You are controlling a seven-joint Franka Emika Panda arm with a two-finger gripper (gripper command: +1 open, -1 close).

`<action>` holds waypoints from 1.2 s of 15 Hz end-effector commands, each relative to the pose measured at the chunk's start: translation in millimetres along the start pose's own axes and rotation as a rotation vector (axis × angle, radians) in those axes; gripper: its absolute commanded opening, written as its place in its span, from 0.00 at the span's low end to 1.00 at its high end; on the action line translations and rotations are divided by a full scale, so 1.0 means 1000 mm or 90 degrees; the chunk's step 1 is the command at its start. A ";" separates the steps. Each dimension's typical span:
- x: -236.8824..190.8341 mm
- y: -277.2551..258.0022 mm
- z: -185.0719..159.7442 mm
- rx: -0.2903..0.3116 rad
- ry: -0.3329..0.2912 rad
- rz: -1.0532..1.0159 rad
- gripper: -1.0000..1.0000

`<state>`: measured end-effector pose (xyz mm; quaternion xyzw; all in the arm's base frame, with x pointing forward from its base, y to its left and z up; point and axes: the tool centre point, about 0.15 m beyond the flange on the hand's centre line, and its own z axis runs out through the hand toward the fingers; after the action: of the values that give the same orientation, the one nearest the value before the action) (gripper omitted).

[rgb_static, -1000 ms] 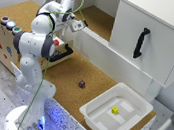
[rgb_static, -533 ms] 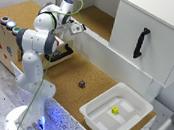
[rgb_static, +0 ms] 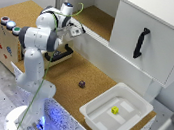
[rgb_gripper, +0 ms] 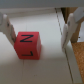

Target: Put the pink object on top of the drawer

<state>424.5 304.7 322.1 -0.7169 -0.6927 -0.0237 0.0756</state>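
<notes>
Tool (rgb_gripper: 40,31) fingers stand wide apart in the wrist view, one on each side of the pink object (rgb_gripper: 29,45), and they do not touch it. It is a reddish-pink block with a dark mark on its face, lying between the fingers on a pale flat surface. In the exterior view the tool (rgb_static: 81,30) is up by the white drawer (rgb_static: 144,43). On the cork worktop (rgb_static: 68,75) sits a small dark lump (rgb_static: 81,83). A white tray (rgb_static: 97,116) holds a tiny yellow cube (rgb_static: 115,110).
</notes>
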 end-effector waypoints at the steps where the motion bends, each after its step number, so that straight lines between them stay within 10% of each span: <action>1: -0.007 -0.005 -0.004 0.021 -0.042 0.012 0.00; 13: -0.023 -0.002 -0.076 -0.077 0.061 0.052 0.00; 18: -0.016 -0.005 -0.117 -0.105 0.035 -0.012 0.00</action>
<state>427.6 278.1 396.4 -0.7390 -0.6671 -0.0784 0.0520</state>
